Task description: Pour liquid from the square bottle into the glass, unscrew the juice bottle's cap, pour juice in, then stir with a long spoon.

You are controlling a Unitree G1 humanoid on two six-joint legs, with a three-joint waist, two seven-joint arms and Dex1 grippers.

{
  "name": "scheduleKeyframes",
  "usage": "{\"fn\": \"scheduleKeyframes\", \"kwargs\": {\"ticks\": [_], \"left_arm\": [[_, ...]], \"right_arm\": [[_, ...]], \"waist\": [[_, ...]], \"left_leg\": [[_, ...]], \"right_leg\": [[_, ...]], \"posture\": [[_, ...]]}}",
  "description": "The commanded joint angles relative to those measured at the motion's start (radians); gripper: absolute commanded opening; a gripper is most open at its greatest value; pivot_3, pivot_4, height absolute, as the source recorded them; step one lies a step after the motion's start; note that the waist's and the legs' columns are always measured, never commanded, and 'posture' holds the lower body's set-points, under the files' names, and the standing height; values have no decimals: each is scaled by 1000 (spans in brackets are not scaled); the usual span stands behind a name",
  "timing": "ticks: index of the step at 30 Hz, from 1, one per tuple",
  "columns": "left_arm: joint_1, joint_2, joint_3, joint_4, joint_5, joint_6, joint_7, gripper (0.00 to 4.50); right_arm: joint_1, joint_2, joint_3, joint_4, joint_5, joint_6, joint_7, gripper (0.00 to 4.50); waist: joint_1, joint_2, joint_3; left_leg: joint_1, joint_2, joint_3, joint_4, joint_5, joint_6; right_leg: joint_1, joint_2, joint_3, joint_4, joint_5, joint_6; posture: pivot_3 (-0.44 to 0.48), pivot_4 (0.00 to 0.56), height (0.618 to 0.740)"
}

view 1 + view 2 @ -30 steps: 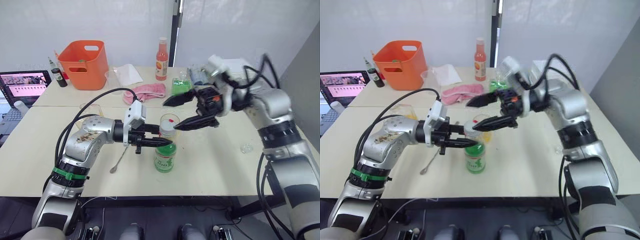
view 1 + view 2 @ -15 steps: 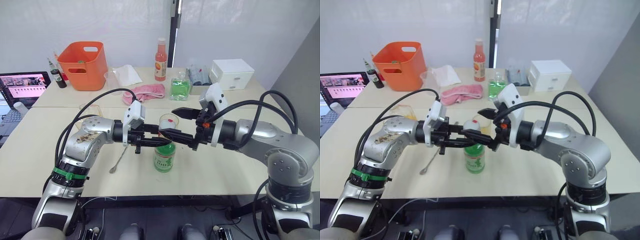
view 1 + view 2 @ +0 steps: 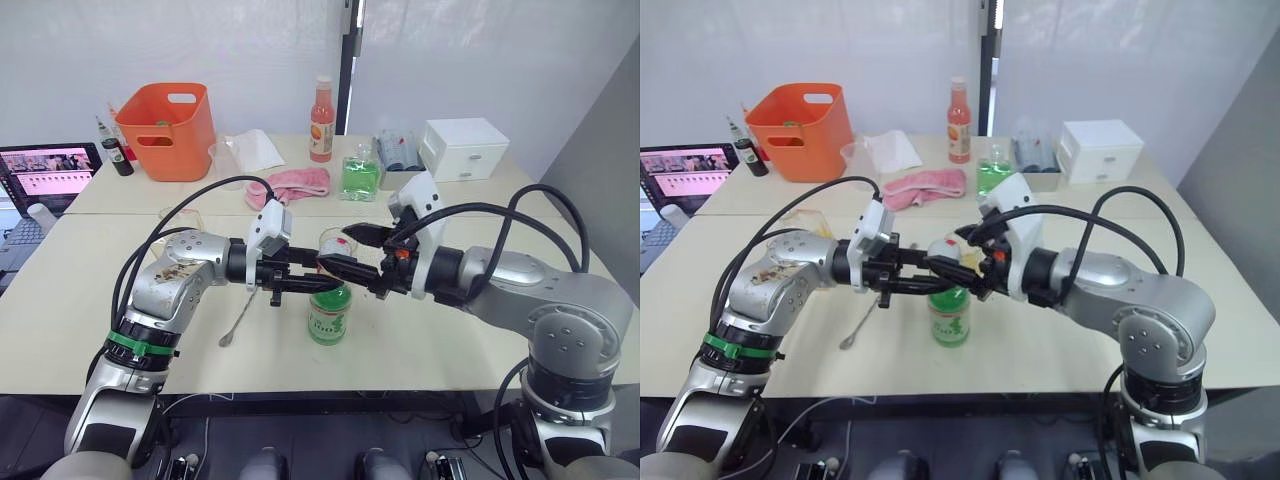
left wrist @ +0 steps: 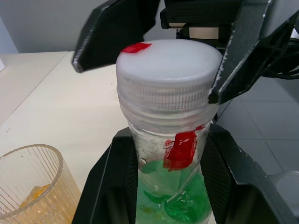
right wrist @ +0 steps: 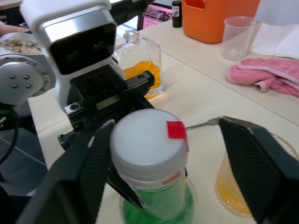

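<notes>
Centrally, juice bottle (image 3: pixel 329 318): stands upright on the near table (image 3: pixel 420 340), pale green juice (image 4: pixel 182 205) inside, green and white label facing forward
Cap (image 5: pixel 147 142): white, still on the bottle, a small red sticker on top
Left gripper (image 3: pixel 312 283): reaches in from 9 o'clock, its black fingers clamped around the bottle's neck just under the cap
Right gripper (image 3: pixel 352 250): comes in from 3 o'clock, fingers spread wide on either side of the cap, not touching it
Glass (image 3: pixel 338 247): just behind the bottle at 12 o'clock, holding yellow-orange liquid (image 5: pixel 231 191)
Square bottle (image 5: pixel 138 65): at 10 o'clock from the juice bottle, behind the left arm, yellow-orange contents low inside
Long spoon (image 3: pixel 238 320): lies flat on the table at 9 o'clock of the bottle, under the left forearm
Pink cloth (image 3: pixel 297 184): farther back at 11 o'clock
</notes>
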Motion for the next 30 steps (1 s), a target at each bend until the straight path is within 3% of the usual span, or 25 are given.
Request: {"fn": "scheduleKeyframes", "kwargs": {"ticks": [1, 3, 6, 10, 14, 16, 19, 21, 25, 27, 30], "left_arm": [[1, 9, -11, 2, 14, 6, -8, 1444], [2, 11, -9, 0, 13, 8, -7, 1444], [5, 16, -7, -5, 14, 12, -4, 1444], [11, 22, -4, -17, 11, 20, -1, 1444], [21, 35, -6, -31, 9, 27, -6, 1444], [26, 39, -6, -40, 5, 31, -7, 1444], [33, 44, -7, -59, -1, 38, -7, 1444], [35, 45, -9, -65, -2, 40, -6, 1444], [38, 44, -8, -68, -2, 41, 0, 1444], [36, 42, -4, -65, -1, 40, 5, 1444], [35, 43, -1, -64, -2, 40, 9, 1444]], "right_arm": [[-1, -11, -10, -7, -1, -11, -13, 2327], [-1, -10, -6, -1, -2, -18, -12, 1704], [-11, -10, 2, 24, -14, -48, 12, 1690], [-34, -73, 67, 98, -68, -171, 195, 1690], [-75, -205, 212, 292, -195, -457, 701, 1690], [-147, -197, 249, 439, -200, -510, 877, 1690], [-331, -170, 372, 763, -298, -643, 1254, 1690], [-441, -143, 466, 931, -326, -726, 1342, 1690], [-551, -139, 612, 1084, -289, -830, 1355, 1690], [-578, -140, 639, 1118, -249, -835, 1355, 2721], [-588, -148, 637, 1121, -215, -840, 1355, 3732]], "waist": [[0, 0, 0], [0, 0, 0], [0, 0, 0], [-1, 0, 0], [-2, 0, 0], [-3, 0, 0], [-11, 0, 0], [-11, 0, 0], [-5, 0, 0], [-3, 0, 0], [-2, 0, 0]], "left_leg": [[0, 0, 0, 0, 0, 0], [0, 0, 0, 0, 0, 0], [0, 0, 0, 0, 0, 0], [0, 0, 1, 0, 0, 0], [0, 0, 4, 0, 0, 0], [1, 0, 5, 0, 0, 0], [1, 1, 6, -1, 0, 0], [1, 2, 6, -1, 0, 0], [0, 2, 6, -2, 0, 0], [0, 1, 6, -2, 0, 0], [0, 1, 6, -1, 0, 0]], "right_leg": [[0, 0, 0, 0, 0, 0], [0, 0, 0, 0, 0, 0], [0, 0, 0, 0, 0, 0], [0, 0, 0, 0, 0, 0], [1, 1, 0, -1, 0, 0], [1, 1, 0, -1, 0, 0], [0, 2, 1, -1, 0, 0], [0, 3, 1, -1, 0, 0], [-1, 3, 0, 0, 0, -1], [-1, 1, 0, 0, 0, -1], [0, 0, 0, -1, 0, 0]], "posture": [[0, 150, 715], [0, 150, 715], [0, 150, 715], [0, 150, 715], [0, 150, 715], [0, 150, 715], [0, 150, 715], [0, 150, 715], [0, 150, 715], [0, 150, 715], [0, 150, 715]]}}
